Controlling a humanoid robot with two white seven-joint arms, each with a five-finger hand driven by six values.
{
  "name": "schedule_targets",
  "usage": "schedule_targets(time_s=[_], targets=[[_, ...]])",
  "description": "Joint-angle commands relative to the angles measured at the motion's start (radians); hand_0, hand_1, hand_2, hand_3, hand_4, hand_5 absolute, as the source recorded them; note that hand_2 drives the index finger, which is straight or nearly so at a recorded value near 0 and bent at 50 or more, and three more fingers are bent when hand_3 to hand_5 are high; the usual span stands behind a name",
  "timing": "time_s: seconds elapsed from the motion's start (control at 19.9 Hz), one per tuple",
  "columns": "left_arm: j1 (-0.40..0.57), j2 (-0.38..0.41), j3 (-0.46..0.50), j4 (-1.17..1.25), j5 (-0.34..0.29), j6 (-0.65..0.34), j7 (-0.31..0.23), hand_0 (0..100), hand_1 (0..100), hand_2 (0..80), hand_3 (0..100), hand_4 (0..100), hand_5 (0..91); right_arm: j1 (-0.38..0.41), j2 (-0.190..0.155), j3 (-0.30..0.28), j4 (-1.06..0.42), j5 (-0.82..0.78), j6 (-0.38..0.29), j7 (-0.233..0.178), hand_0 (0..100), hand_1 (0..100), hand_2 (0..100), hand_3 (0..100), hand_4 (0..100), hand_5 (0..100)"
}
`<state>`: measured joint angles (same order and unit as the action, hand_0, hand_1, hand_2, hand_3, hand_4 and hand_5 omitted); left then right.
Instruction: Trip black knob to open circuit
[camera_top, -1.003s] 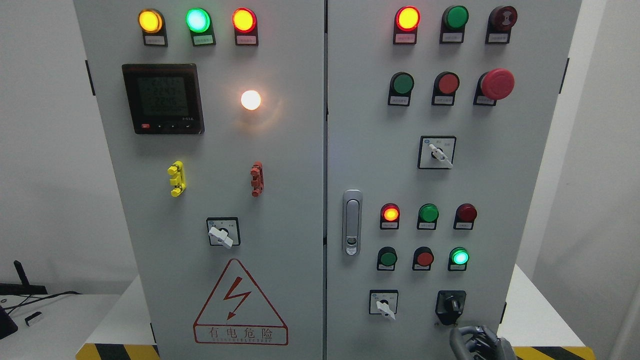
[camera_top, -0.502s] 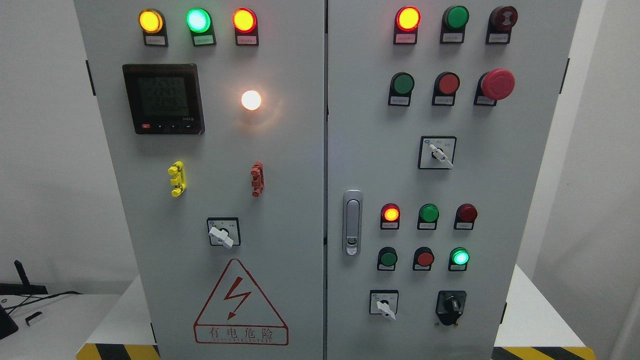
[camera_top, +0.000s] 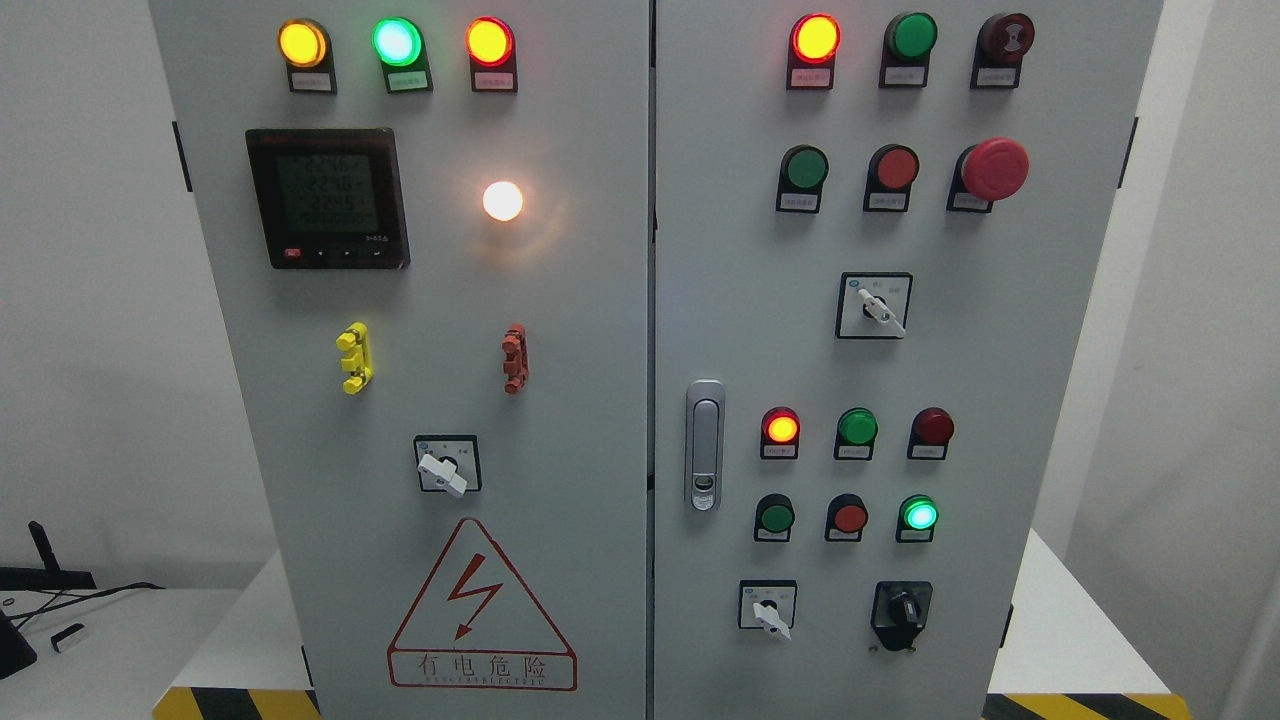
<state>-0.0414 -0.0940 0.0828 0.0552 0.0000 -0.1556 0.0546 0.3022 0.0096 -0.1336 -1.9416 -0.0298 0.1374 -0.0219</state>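
Your black knob (camera_top: 902, 609) sits at about five o'clock on the right door, three o'clock from the white selector (camera_top: 768, 612). Its grip runs roughly twelve-to-six. Neither hand shows, so you cannot tell finger state or which arm is nearer.

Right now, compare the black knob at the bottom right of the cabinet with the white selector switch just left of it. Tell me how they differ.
The black knob is dark on a black housing; the white selector switch has a pale lever on a white plate with a black border. The black knob's grip stands about upright, while the white selector switch's lever slants down to the right. Both sit in the bottom row of the right door. No hand is in view.
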Motion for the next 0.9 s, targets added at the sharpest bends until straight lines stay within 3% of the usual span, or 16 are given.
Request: schedule_targets(time_s=[0.0,0.2,0.85], targets=[[0.000,-0.001,0.000,0.000,-0.031,-0.001,0.001,12,39,0.0,0,0,0.0,0.110,0.021,-0.043,-0.122,-0.039,-0.027,0.000,10,10,27,42,39,37],[0.000,0.000,0.000,0.000,-0.031,-0.001,0.001,12,39,0.0,0,0,0.0,0.118,0.024,-0.054,-0.129,-0.068,-0.029,-0.001,8,9,20,34,33,32],[0.000,0.000,0.000,0.000,-0.031,-0.001,0.001,12,39,0.0,0,0,0.0,0.118,0.030,-0.049,-0.129,-0.068,-0.030,0.000,7,9,20,32,32,29]])
